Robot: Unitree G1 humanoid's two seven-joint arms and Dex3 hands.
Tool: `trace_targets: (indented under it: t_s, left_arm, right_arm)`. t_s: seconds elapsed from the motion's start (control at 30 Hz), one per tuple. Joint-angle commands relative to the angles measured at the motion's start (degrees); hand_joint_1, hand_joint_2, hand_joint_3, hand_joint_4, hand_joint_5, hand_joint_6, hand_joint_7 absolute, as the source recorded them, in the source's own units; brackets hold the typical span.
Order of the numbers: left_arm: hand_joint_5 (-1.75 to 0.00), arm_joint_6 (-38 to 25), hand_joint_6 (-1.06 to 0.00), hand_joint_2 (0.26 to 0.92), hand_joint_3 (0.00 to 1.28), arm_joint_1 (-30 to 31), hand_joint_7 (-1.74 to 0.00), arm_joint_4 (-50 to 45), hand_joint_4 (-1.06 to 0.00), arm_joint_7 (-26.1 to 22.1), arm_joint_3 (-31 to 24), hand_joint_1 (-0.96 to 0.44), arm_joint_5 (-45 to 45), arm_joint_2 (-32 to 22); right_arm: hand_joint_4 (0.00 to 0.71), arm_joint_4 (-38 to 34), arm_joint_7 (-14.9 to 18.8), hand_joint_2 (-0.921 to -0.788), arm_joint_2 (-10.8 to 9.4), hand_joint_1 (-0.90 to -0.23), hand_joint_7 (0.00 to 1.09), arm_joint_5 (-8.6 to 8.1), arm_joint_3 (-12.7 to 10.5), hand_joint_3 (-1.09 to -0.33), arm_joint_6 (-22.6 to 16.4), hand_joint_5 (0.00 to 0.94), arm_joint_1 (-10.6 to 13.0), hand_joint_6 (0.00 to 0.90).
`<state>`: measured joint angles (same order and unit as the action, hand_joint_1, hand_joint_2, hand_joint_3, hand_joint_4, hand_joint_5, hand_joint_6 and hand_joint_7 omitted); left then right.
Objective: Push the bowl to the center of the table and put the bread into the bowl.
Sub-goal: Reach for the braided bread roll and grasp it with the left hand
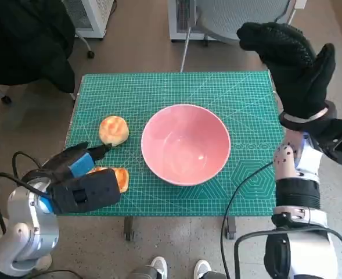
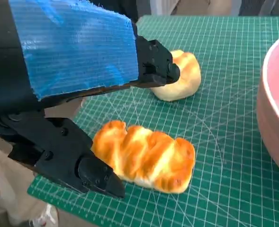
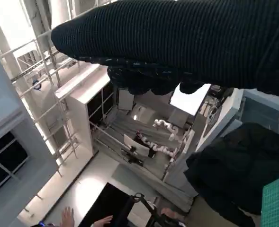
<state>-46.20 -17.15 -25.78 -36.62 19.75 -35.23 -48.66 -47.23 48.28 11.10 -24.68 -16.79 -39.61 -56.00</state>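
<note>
The pink bowl already sits near the middle of the green cutting mat that covers the counter, so the pushing half of the job looks done or close to it. The bread half is not: nothing lies inside the bowl. Two pieces remain on the mat on the robot's left side, a round bun just beside the bowl's rim, and a longer glazed braided loaf nearer the counter's front edge.

The left hand hangs low over that loaf, fingers apart and holding nothing; my guess is that it is lining up to grasp it. The right hand is raised off the counter at the far right corner, fingers spread and empty, well apart from the bowl and playing no part for now.

The head view gives the whole layout, but there the left hand hides most of the loaf. The left wrist view fills that gap: the braided loaf lies flat and whole between the black fingers, with no finger visibly touching it, the round bun sits beyond it, and the bowl's wall shows at the edge. The right wrist view shows the glove against shelving and a room beyond, with a person's hand low in the picture and a corner of the mat at the right edge; it tells little about the counter
</note>
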Motion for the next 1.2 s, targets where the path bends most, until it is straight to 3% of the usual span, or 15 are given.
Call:
trace_targets:
  t_s: [0.03,0.5,0.8,0.97,1.03,1.1,1.13,1.17,1.2]
  left_arm:
    - [0.00,1.68,-0.30,0.716,0.02,1.37,0.00,0.35,-0.13,-0.16,0.24,0.17,-1.22,0.34]
    - [-0.01,4.50,-0.32,0.715,0.02,0.32,-0.01,7.40,-0.17,0.05,3.40,0.06,-6.03,3.10]
    - [-0.03,6.15,-0.41,0.718,0.02,-1.58,-0.03,13.17,-0.27,-0.98,5.28,-0.01,-9.48,4.86]
    - [-0.06,7.29,-0.49,0.729,0.02,-1.78,-0.04,14.64,-0.40,-1.18,5.76,0.01,-10.98,5.26]
    - [-0.58,8.15,-0.59,0.753,0.02,-1.68,-0.04,15.29,-0.45,-0.95,5.84,0.04,-11.48,5.30]
    - [-0.88,9.28,-0.66,0.824,0.05,-1.62,-0.05,16.18,-0.59,-0.57,5.85,0.21,-11.83,5.30]
    - [-0.95,9.87,-0.69,0.806,0.11,-1.59,-0.09,16.63,-0.61,-0.39,5.82,0.24,-12.02,5.32]
    - [-1.09,10.60,-0.72,0.725,0.32,-1.54,-0.16,17.19,-0.65,-0.09,5.77,0.30,-12.22,5.36]
    - [-1.15,11.15,-0.70,0.700,0.40,-1.49,-0.55,17.59,-0.65,0.09,5.68,0.19,-12.40,5.43]
  right_arm:
    - [0.188,-0.44,0.75,-0.921,0.12,-0.736,0.00,-0.52,0.00,-0.757,0.31,0.000,0.97,0.244]
    - [0.189,-0.41,1.20,-0.921,0.09,-0.735,0.00,-0.78,0.01,-0.757,0.68,0.000,1.02,0.243]
    - [0.189,0.19,1.57,-0.921,0.15,-0.735,0.00,-1.12,-0.01,-0.756,1.27,0.000,1.10,0.244]
    - [0.189,0.59,1.70,-0.921,0.17,-0.738,0.00,-1.24,0.06,-0.756,1.58,0.000,1.26,0.245]
    - [0.189,0.82,1.75,-0.921,0.17,-0.740,0.01,-1.31,0.14,-0.753,1.66,0.000,1.38,0.247]
    - [0.189,1.02,1.84,-0.921,0.16,-0.741,0.01,-1.40,0.18,-0.752,1.74,0.000,1.48,0.247]
    - [0.190,1.10,1.88,-0.921,0.15,-0.741,0.01,-1.44,0.18,-0.752,1.78,0.000,1.52,0.247]
    - [0.190,1.18,1.95,-0.921,0.13,-0.742,0.01,-1.50,0.19,-0.752,1.84,0.001,1.57,0.248]
    - [0.190,1.24,2.00,-0.921,0.12,-0.742,0.01,-1.54,0.19,-0.751,1.88,0.001,1.60,0.248]
